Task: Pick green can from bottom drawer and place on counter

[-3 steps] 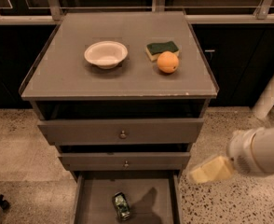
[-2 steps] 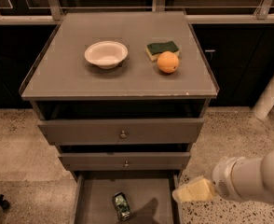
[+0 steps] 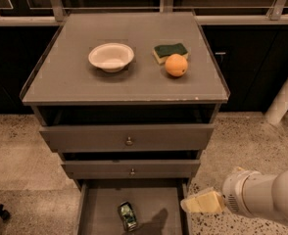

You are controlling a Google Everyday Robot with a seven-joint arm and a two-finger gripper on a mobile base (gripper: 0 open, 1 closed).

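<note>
Your worktop point(image 3: 70, 80) holds bowl point(image 3: 111, 57), sponge point(image 3: 170, 50) and orange point(image 3: 176, 65), the open bottom drawer point(image 3: 102, 204) sits below, the jaws hover at its right rim, apart or together you cannot tell, and the can point(image 3: 128, 216) lies on the drawer floor.

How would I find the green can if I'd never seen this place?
Find the grey cabinet, then its open bottom drawer. The green can lies alone inside, near the robot's tool. It is shiny metal, unlike the dull green sponge up on the counter.
</note>
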